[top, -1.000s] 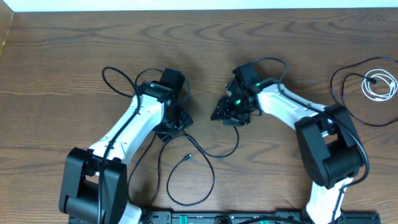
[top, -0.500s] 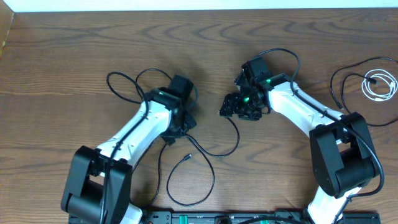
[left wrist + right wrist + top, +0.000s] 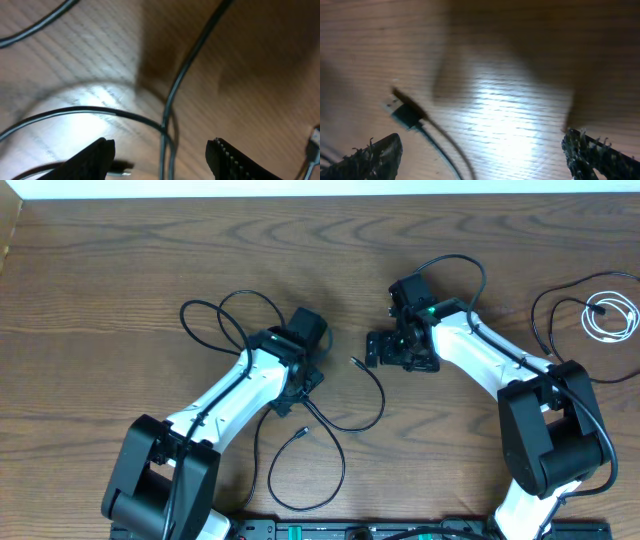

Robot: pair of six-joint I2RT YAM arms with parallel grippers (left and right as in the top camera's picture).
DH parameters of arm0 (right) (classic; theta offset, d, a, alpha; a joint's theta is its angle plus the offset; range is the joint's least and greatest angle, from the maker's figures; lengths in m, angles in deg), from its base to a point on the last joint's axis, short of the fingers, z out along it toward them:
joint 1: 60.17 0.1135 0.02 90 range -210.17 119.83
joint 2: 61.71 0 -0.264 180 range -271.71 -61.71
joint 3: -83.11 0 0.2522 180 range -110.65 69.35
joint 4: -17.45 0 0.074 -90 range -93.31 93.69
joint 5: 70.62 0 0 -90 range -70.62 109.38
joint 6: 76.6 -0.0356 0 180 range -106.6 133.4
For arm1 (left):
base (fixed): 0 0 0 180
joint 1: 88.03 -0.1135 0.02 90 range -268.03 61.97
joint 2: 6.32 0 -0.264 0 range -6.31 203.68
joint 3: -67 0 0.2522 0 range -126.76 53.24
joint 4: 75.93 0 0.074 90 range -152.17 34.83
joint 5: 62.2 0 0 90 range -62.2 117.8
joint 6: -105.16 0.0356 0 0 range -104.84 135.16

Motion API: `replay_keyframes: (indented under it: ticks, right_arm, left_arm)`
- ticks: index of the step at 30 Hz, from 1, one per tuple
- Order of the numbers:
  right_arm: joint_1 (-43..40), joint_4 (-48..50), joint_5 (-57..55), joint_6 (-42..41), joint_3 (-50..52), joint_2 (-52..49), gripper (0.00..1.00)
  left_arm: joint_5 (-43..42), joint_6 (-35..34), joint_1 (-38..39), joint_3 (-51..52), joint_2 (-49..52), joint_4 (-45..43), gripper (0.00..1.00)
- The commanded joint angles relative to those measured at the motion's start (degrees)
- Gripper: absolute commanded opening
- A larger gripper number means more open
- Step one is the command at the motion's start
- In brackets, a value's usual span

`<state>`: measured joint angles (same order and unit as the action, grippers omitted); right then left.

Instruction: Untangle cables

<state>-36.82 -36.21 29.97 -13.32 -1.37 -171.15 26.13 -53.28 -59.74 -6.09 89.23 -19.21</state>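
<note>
A thin black cable (image 3: 372, 412) curves across the table between my two arms, its plug end (image 3: 355, 362) lying free just left of my right gripper (image 3: 380, 350). In the right wrist view that plug (image 3: 402, 112) lies on the wood and its cord runs down between the wide-open fingertips (image 3: 375, 157); my right gripper (image 3: 485, 157) is open. My left gripper (image 3: 298, 385) hovers low over crossing black cords. In the left wrist view a cord (image 3: 167, 125) passes between the parted fingers (image 3: 240, 160) of my left gripper (image 3: 160, 160), which is open. The white cord (image 3: 610, 315) lies coiled at far right.
Black loops (image 3: 215, 320) lie up-left of the left arm. Another plug end (image 3: 303, 433) leads into a loop (image 3: 305, 502) near the front edge. A black cord loop (image 3: 548, 330) curls around the white coil. The wooden table (image 3: 110, 260) lies bare at back left.
My right gripper opened wide and let go of the plug end, which now lies on the table. The left arm turned its gripper a little, nearly in place.
</note>
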Motion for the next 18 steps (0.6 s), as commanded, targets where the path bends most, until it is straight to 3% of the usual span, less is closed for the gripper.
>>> replay_keyframes:
  ticks: [1,9,18]
  right_arm:
    - [-0.4,-0.2,-4.5,0.2,-0.4,0.6,0.99]
    - [-0.3,-0.2,-4.5,0.2,-0.4,0.6,0.99]
    - [-0.3,0.0,-4.5,0.2,-0.4,0.6,0.99]
  left_arm:
    - [2.8,-2.9,0.4,1.2,0.7,-0.8,0.62]
    - [3.9,-5.5,0.5,4.0,0.7,-1.3,0.6]
    - [4.8,-6.4,0.4,8.6,0.7,-12.0,0.6]
